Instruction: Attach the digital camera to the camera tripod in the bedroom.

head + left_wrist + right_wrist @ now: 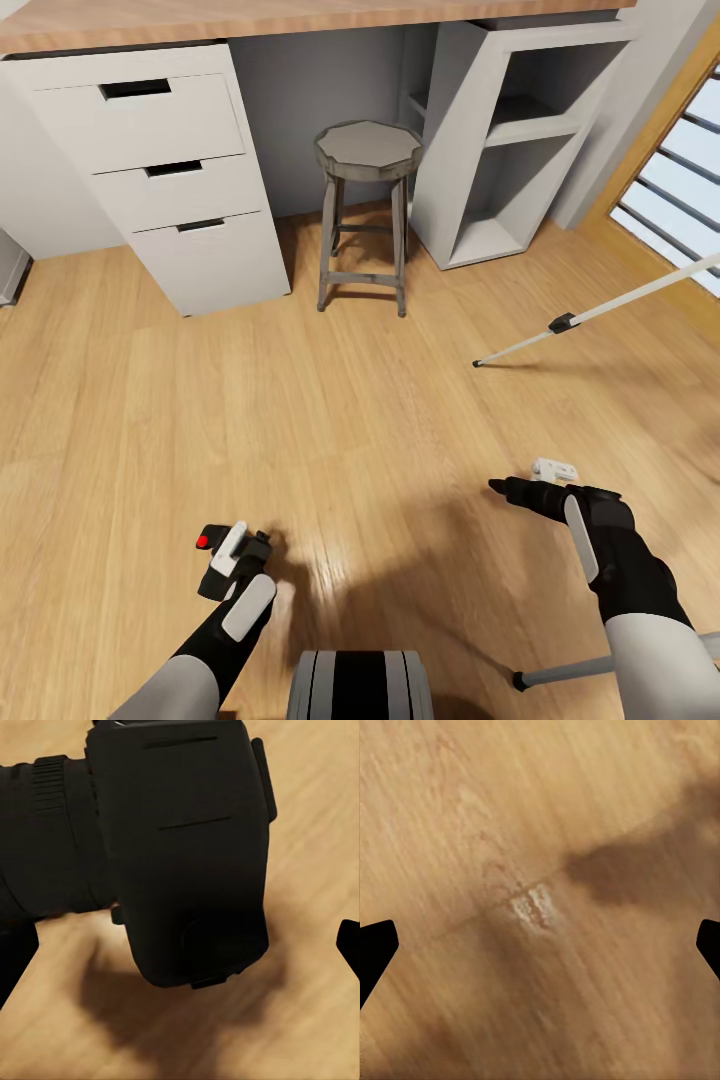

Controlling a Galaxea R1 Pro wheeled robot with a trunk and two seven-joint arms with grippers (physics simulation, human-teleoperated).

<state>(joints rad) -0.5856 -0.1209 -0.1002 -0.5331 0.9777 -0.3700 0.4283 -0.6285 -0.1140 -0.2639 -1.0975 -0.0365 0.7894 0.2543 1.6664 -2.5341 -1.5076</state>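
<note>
Left gripper point(232, 560), from my head view, is open around the digital camera point(218, 562) low over the floor, with the camera tripod point(600, 312) well off to the right nearer my empty, spread right gripper point(500, 487) — left wrist view: camera body point(187, 855) between the open jaws — right wrist view: bare floor point(540, 907).

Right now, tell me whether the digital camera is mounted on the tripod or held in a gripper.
Neither held nor mounted. The left gripper is open around the digital camera, not gripping it; the camera tripod legs stand apart on the robot's right.
</note>
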